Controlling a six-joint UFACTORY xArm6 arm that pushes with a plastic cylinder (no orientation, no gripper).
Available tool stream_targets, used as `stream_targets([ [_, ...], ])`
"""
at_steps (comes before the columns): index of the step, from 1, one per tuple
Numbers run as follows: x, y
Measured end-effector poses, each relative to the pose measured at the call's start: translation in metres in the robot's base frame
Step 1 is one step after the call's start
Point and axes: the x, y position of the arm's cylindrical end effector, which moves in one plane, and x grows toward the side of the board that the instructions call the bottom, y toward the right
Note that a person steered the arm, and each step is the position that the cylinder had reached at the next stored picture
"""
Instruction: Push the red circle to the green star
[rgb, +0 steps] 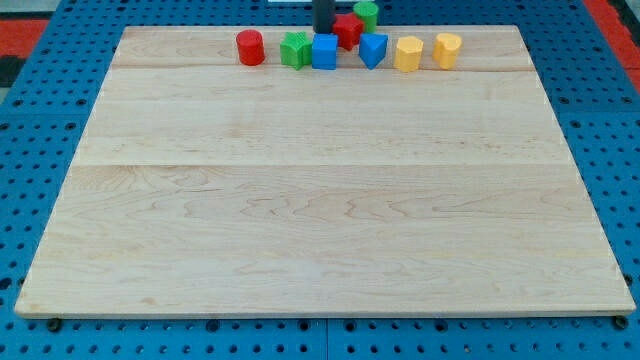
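Observation:
The red circle (250, 47), a short red cylinder, stands near the view's top left of the wooden board (320, 200). The green star (295, 50) sits just to its right, a small gap between them, and touches a blue cube (325, 51). My dark rod comes down from the top edge; my tip (325, 31) is just above the blue cube, right of the green star and left of a red block (348, 30). The tip is well to the right of the red circle.
A green block (367, 13) sits at the top behind the red block. A blue block (373, 49), a yellow block (408, 54) and another yellow block (447, 50) stand in the row to the right. Blue pegboard surrounds the board.

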Motion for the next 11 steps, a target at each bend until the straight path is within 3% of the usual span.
stream_targets([
  [3, 0.007, 0.108],
  [8, 0.002, -0.021],
  [11, 0.01, -0.183],
])
